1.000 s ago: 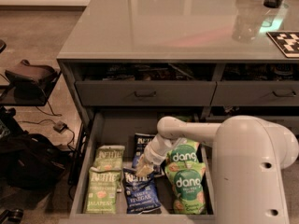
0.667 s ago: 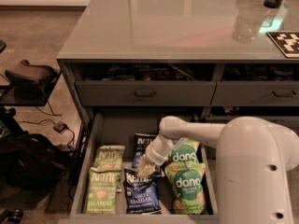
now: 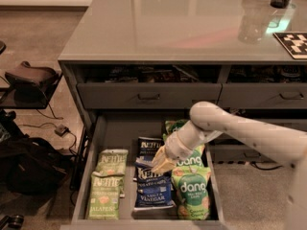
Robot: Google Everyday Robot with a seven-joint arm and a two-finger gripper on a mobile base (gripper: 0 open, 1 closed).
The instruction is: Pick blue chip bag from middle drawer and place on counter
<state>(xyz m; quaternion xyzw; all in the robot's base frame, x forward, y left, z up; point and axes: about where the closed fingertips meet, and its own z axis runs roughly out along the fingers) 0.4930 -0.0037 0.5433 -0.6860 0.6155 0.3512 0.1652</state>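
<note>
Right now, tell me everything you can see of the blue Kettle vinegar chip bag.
The blue Kettle chip bag is glossy, with white logo and "Vinegar" lettering. It is being lifted, face up, from the open middle drawer, between green Kettle bags and Dang bags. A darker blue bag lies behind it. The gripper holds its top edge.

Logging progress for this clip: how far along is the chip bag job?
Done: the drawer stands open. In hand: the gripper holds the top edge of the blue chip bag, which is being lifted from the drawer. Left: lifting it out and setting it on the counter.
</note>
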